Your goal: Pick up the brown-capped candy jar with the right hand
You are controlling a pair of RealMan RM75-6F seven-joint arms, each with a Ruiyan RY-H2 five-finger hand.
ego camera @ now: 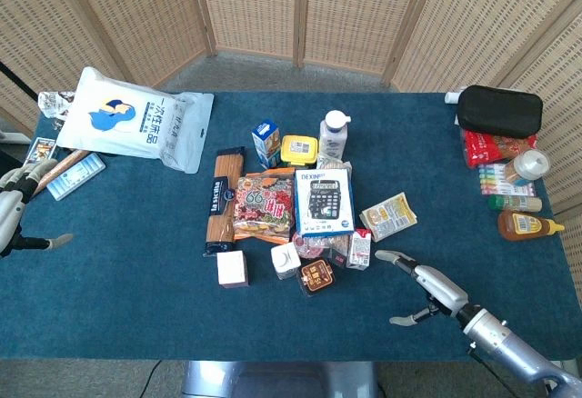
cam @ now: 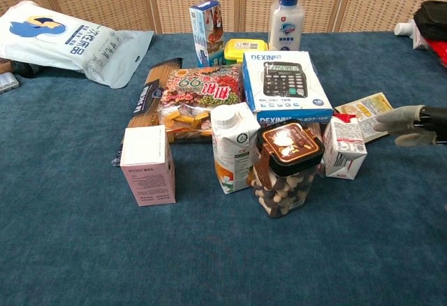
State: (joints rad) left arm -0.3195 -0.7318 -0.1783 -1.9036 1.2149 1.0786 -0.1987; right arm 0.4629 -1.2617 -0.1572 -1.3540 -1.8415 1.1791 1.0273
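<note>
Candy jar first: the clear plastic candy jar with the brown cap (cam: 286, 170) stands upright on the blue cloth surface (ego camera: 136, 271), near my front edge. It is full of round brown and cream candies. A small white and green milk carton (cam: 234, 147) stands just beside it on my left. A small white and red carton (cam: 345, 147) stands just beside it on my right. Behind the jar lies a blue and white calculator box (cam: 286, 87).

My right hand (ego camera: 427, 291) is low over the surface, to the right of the jar and apart from it. Its fingers (ego camera: 393, 257) are spread and it holds nothing. From the chest view, its grey fingertips (cam: 394, 119) show near the white and red carton, not touching it.

My left hand (ego camera: 13, 212) is at the far left edge of the surface. Its fingers are apart and it holds nothing.

A pink and white box (cam: 147, 164) stands to the left of the milk carton. A big white bag with blue print (ego camera: 136, 118) lies at the far left corner. A black pouch (ego camera: 498, 110) lies at the far right corner.
</note>
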